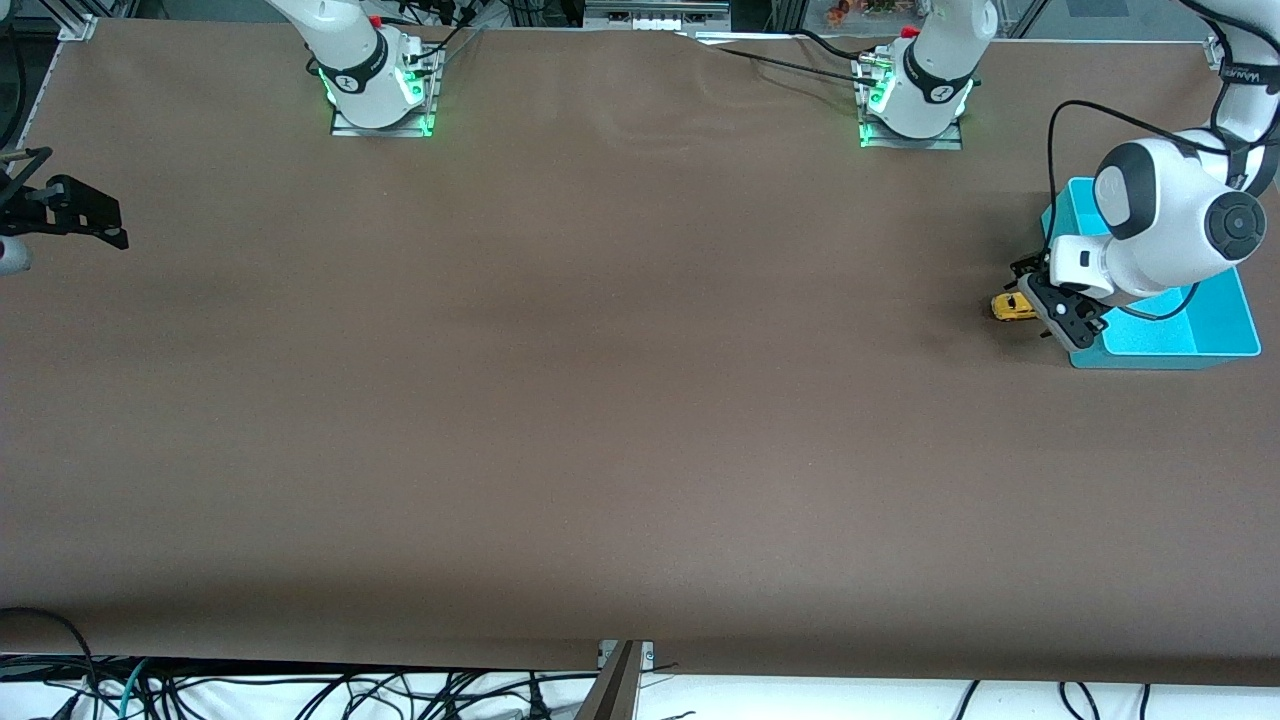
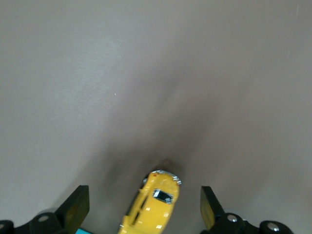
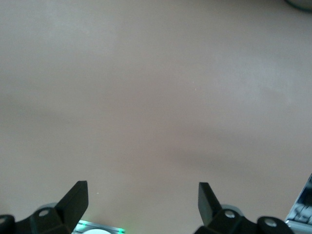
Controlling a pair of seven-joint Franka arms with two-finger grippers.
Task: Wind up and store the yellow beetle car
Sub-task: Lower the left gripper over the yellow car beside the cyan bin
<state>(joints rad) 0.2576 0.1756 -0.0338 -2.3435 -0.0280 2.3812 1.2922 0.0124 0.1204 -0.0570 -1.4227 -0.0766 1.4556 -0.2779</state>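
The left gripper is at the left arm's end of the table, low over the surface and just beside the blue bin. Its fingers stand wide apart. The car lies below them on the table, and in the left wrist view there is a free gap on both sides of it, so neither finger touches it. Nothing is held. In the front view the car shows as a small yellow body on the brown surface, outside the bin and close to its wall, on the side toward the middle of the table.

The right gripper waits at the right arm's end of the table, over the bare surface. Its fingers are also wide apart, and between them the table and part of an arm's base are seen.
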